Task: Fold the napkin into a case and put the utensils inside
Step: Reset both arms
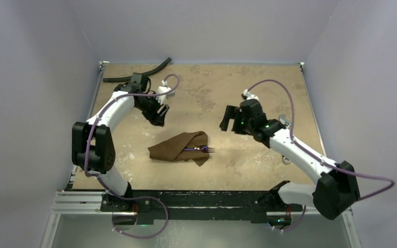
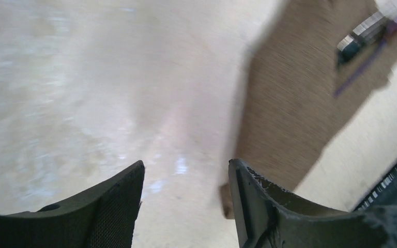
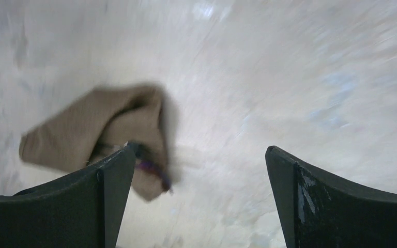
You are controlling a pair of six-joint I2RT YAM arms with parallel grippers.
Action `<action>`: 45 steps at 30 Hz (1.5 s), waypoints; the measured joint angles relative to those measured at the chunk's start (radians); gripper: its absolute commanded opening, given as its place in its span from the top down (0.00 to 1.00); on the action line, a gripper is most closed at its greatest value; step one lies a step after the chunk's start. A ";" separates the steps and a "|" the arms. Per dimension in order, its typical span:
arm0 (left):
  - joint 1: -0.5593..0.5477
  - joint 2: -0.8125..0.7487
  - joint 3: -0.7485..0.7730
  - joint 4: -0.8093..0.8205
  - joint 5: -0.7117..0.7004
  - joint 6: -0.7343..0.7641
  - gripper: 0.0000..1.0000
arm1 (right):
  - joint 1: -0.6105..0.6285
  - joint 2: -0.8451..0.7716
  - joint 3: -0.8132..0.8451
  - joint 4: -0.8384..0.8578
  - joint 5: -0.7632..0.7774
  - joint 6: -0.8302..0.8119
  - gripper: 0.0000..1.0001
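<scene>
Napkin (image 1: 178, 148) folded on worktop (image 1: 248, 88), between left hand (image 1: 157, 118) and right hand (image 1: 231, 120), touched by neither. Utensils (image 1: 199, 149) tucked inside, tines (image 1: 211, 150) protruding toward right hand. Both hands released, empty. Placement judged done; retreat called for.

The top view is sharp and evenly lit, with only soft shadows. Both wrist views are smeared and blurry. The table (image 2: 82, 77) shines pale, and the napkin (image 3: 72, 129) looks fuzzy.
</scene>
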State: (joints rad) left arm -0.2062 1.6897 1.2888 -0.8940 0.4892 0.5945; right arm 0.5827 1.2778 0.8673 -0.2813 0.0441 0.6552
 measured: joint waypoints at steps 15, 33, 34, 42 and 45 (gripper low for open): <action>0.197 -0.002 -0.425 0.796 -0.175 -0.294 0.28 | -0.436 0.009 -0.370 0.766 0.543 -0.351 0.01; 0.200 -0.044 -1.082 2.042 -0.320 -0.533 0.06 | -0.544 0.237 -0.644 1.697 0.333 -0.522 0.01; 0.200 -0.041 -1.101 2.074 -0.322 -0.535 0.05 | -0.542 0.250 -0.663 1.719 0.319 -0.534 0.01; 0.200 -0.031 -1.049 2.143 -0.314 -0.542 0.02 | -0.521 0.299 -0.610 1.757 0.234 -0.592 0.01; 0.200 -0.031 -1.048 2.147 -0.311 -0.542 0.01 | -0.521 0.299 -0.610 1.769 0.227 -0.597 0.01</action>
State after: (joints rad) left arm -0.0067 1.6588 0.2405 1.2526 0.1787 0.0525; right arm 0.0616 1.5772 0.2569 1.4879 0.2714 0.0578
